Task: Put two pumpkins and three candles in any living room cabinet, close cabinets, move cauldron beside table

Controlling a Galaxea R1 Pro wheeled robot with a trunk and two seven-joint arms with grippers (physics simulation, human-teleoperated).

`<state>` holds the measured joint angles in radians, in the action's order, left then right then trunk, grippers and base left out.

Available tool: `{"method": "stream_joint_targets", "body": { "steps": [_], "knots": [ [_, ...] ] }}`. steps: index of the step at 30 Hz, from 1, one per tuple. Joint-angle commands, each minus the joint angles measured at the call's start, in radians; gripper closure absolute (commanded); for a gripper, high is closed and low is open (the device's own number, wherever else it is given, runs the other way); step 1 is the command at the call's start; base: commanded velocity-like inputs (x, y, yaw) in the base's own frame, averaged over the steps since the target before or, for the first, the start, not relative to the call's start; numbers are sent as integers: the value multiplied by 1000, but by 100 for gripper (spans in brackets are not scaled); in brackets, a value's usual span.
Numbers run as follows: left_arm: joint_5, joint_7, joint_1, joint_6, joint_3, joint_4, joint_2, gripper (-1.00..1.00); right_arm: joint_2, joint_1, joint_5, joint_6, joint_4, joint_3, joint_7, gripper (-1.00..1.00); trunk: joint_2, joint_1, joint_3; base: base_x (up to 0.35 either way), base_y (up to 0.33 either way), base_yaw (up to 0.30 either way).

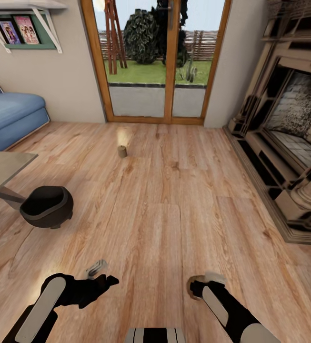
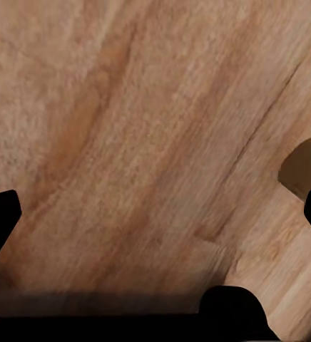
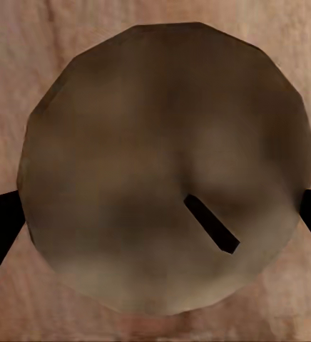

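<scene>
Right wrist view: right gripper (image 3: 155, 214) spread wide astride candle (image 3: 166, 167); centre, then close. Left gripper (image 2: 155, 214) open, empty.

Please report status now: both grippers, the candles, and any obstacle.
Left gripper open over bare floor. Right gripper straddling near candle, jaws at its sides, grip unconfirmed. Second candle standing by the glass doors. Cauldron beside the table; no obstacle.

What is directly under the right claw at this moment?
A candle stands on the wood floor, seen from above with its dark wick between the right claw fingers. Its sides and the floor beneath it are hidden, so contact cannot be judged.
</scene>
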<state>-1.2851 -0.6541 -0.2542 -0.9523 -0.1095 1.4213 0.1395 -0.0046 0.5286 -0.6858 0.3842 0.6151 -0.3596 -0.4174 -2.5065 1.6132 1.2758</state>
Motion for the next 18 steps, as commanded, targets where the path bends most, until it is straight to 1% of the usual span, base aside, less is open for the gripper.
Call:
{"method": "stream_joint_targets", "body": {
  "steps": [1,4,5,8,10,11,12,13,14,16,18],
  "knots": [
    [-10,-21,0,1,-1,0,1,-100,-1,1,5,41,50,-3,-9,100,0,-1,-3,0,0,0],
    [-10,-63,0,4,0,-7,1,-100,-1,0,5,124,163,-2,-12,100,1,-2,-15,0,0,0],
    [-10,-85,0,5,1,-9,1,-100,-2,-5,5,163,214,-1,-13,100,1,-2,-19,0,0,0],
    [-9,-110,0,7,2,-11,1,-100,-3,-25,4,240,312,1,-22,100,2,-4,-30,0,0,0],
    [-8,-116,0,7,3,-13,2,-100,-3,-65,3,298,428,4,-44,100,2,-5,-38,0,0,0],
    [-8,-118,0,7,4,-14,4,-100,-3,-96,3,336,505,6,-60,100,2,-5,-42,0,0,0],
    [-8,-118,0,7,5,-14,5,-100,-2,-116,3,361,548,6,-72,100,3,-6,-46,0,0,0],
    [-8,-118,0,7,6,-14,5,-100,-2,-131,2,379,577,6,-86,100,3,-6,-50,0,0,0],
    [-8,-119,0,7,5,-14,6,-100,-1,-147,2,399,608,7,-115,100,3,-6,-53,0,0,0],
    [-8,-120,0,8,5,-15,6,-100,-1,-154,0,406,622,7,-143,100,3,-7,-61,0,0,0],
    [-8,-120,0,9,5,-15,6,-100,1,-156,-3,407,628,8,-152,100,4,-8,-69,0,0,0]
  ]
}}
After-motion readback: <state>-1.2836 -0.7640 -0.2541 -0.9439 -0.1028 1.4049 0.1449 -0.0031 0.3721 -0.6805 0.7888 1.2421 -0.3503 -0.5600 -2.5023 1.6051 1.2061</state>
